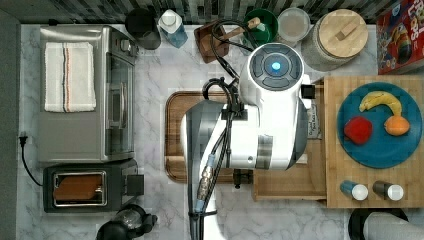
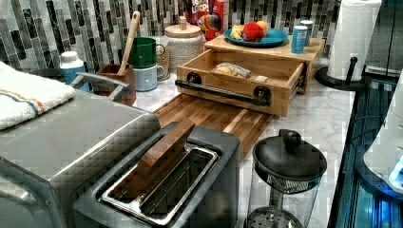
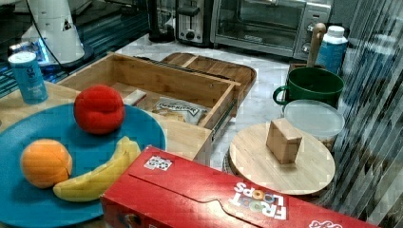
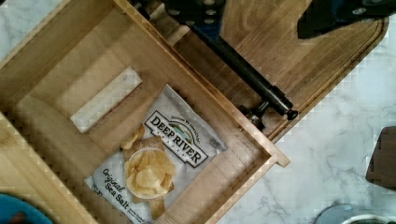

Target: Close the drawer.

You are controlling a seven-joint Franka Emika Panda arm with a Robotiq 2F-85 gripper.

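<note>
The drawer [image 2: 266, 71] is a shallow light-wood box pulled out of the wood block, standing open over the dark tray. Its black bar handle [image 2: 221, 92] runs along the front. In the wrist view the drawer [image 4: 70, 93] holds a bag of chips [image 4: 159, 158] and a small white packet [image 4: 105, 98]. My gripper [image 4: 261, 11] is open and hangs above the handle [image 4: 252, 77] and the tray, with nothing between its fingers. In the top view my white arm covers most of the drawer [image 1: 287, 182].
A dark brown tray [image 1: 172, 135] lies under the drawer's front. The block top [image 1: 332, 185] carries a blue plate [image 1: 380, 150] of fruit and two shakers. A toaster oven [image 1: 85, 90], toaster [image 1: 80, 187] and coffee press [image 2: 287, 166] stand beyond the tray; mugs and jars line the wall.
</note>
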